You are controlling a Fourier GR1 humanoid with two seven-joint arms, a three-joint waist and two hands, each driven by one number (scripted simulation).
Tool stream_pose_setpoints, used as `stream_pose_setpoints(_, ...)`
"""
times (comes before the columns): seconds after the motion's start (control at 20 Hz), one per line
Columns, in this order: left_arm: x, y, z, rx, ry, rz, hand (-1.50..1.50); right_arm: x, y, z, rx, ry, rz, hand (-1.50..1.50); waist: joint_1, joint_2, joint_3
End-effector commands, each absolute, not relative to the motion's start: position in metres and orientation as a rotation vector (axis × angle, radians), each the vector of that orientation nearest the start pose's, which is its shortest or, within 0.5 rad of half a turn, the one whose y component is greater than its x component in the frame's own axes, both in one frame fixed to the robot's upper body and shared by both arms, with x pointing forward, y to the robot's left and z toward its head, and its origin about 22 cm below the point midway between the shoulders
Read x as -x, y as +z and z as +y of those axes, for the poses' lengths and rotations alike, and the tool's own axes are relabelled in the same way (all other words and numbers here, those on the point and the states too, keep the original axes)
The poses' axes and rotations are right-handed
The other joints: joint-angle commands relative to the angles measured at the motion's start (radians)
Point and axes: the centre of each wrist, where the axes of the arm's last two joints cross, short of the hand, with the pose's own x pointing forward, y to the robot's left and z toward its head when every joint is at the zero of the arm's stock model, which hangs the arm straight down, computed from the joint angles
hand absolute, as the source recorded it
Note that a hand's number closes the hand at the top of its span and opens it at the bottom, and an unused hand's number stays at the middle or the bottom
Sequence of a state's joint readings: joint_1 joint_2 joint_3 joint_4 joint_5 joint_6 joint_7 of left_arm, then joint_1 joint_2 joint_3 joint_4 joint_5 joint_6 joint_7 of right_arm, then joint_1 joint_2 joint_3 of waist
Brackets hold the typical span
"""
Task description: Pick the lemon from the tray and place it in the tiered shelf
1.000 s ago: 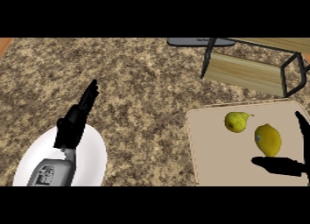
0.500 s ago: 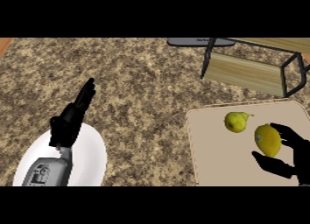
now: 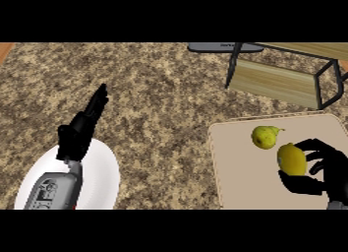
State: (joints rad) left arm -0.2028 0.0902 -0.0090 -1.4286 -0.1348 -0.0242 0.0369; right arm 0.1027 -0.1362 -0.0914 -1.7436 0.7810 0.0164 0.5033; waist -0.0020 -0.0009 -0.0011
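— Counter (image 3: 162, 98) first: speckled brown stone. I see the shelf (image 3: 282, 81), wooden boards in a dark metal frame, standing behind the flat beige tray (image 3: 235, 167).

— And the lemon?

— Lemon (image 3: 291, 158), smooth and oval, sits on the tray beside a knobbly pear (image 3: 265, 136). My right hand (image 3: 329, 172) curls around it; lifting and shelving remain, I'd say. My left hand (image 3: 82, 128) rests, fingers straight, over a round white plate (image 3: 104, 170).

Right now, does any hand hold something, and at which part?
The right hand curls round the lemon, on its right side and lower end. The left hand holds nothing.
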Motion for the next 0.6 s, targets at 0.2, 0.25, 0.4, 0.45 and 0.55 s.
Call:
stream_pose_setpoints(0.2,-0.283,0.015,0.218,-0.066,-0.299,-1.586,0.00,-0.252,0.049,-0.161,0.928,0.582,-1.022,1.50,0.050,0.005,-0.002)
stream_pose_setpoints(0.25,-0.286,0.023,0.216,-0.064,-0.309,-1.589,0.00,-0.266,0.055,-0.146,0.936,0.619,-1.003,1.50,0.078,0.008,-0.002)
stream_pose_setpoints(0.4,-0.294,0.021,0.209,-0.067,-0.304,-1.595,0.00,-0.279,0.073,-0.094,0.949,0.683,-1.025,1.50,0.068,0.010,-0.001)
stream_pose_setpoints(0.45,-0.290,0.028,0.227,-0.059,-0.287,-1.593,0.00,-0.279,0.074,-0.080,0.908,0.649,-1.040,1.50,0.061,0.005,0.001)
stream_pose_setpoints(0.55,-0.294,0.017,0.202,-0.057,-0.291,-1.585,0.00,-0.283,0.099,-0.061,0.868,0.533,-1.159,1.50,0.055,0.007,0.001)
